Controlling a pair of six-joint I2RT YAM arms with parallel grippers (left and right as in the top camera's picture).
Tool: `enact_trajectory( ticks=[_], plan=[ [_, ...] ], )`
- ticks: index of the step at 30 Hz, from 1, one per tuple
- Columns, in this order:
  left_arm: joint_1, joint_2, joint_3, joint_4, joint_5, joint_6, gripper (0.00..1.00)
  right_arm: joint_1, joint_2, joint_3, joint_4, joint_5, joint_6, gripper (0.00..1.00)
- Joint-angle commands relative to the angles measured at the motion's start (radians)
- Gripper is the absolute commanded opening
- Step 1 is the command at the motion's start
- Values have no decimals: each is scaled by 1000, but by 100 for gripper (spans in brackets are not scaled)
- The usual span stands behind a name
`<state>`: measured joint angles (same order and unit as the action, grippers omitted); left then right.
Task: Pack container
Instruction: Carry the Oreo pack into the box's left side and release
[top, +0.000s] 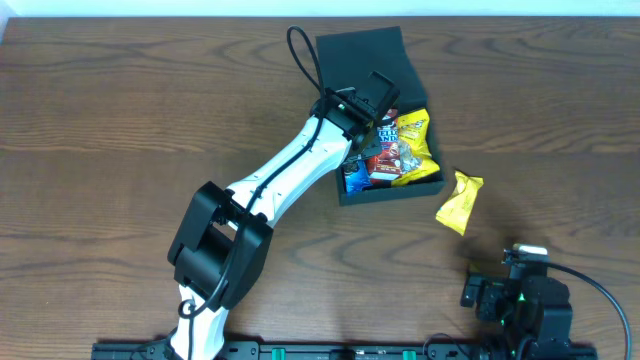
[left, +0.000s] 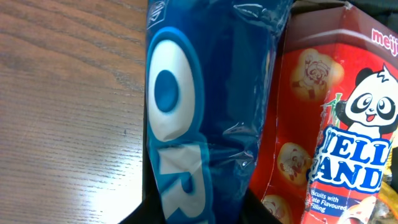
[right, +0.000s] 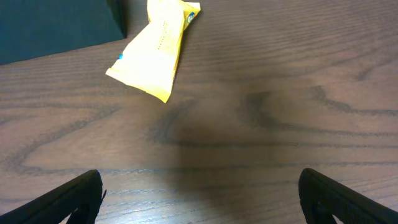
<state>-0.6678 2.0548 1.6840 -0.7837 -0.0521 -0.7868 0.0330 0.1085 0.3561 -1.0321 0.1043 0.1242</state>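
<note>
The dark teal container (top: 365, 55) stands open at the table's centre back, its flap lid lying behind it. Inside are a red Hello Panda box (top: 385, 150), a yellow packet (top: 415, 145) and a blue wrapper (top: 355, 178) at the front left corner. My left gripper (top: 372, 95) reaches into the container from the left. In the left wrist view a blue Oreo packet (left: 205, 118) sits between its dark fingers, which press on both sides, next to the Hello Panda box (left: 336, 124). My right gripper (right: 199, 198) is open over bare wood.
A loose yellow snack packet (top: 459, 202) lies on the table just right of the container, ahead of the right gripper (right: 152, 56). The container's corner (right: 50, 25) shows at the right wrist view's top left. The right arm (top: 520, 295) rests near the front edge.
</note>
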Motion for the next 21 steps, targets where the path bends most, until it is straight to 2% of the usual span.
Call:
enact_trajectory(
  ticks=[1,3,9,13,17,20,21],
  plan=[
    [0,12,32,-3,-11,-2,34,-13,-4,-4,-5,-4,-9,99],
    [0,12,32,-3,-15,-2,50,-13,-4,-4,-5,-4,-9,99],
    [0,11,32,-6,-56,-2,70,-13,-4,-4,-5,-4,-9,99],
    [2,-1,53,-27,-107,6,80,-13,-4,-4,-5,-4,-9,99],
    [2,-40,86,-54,-182,64,84,-13,-4,-4,-5,-4,-9,99],
    [2,-101,86,-63,-233,129,98,-13,-4,-4,-5,-4,-9,99],
    [2,-125,86,-71,-251,153,95,-13,-4,-4,-5,-4,-9,99]
  ],
)
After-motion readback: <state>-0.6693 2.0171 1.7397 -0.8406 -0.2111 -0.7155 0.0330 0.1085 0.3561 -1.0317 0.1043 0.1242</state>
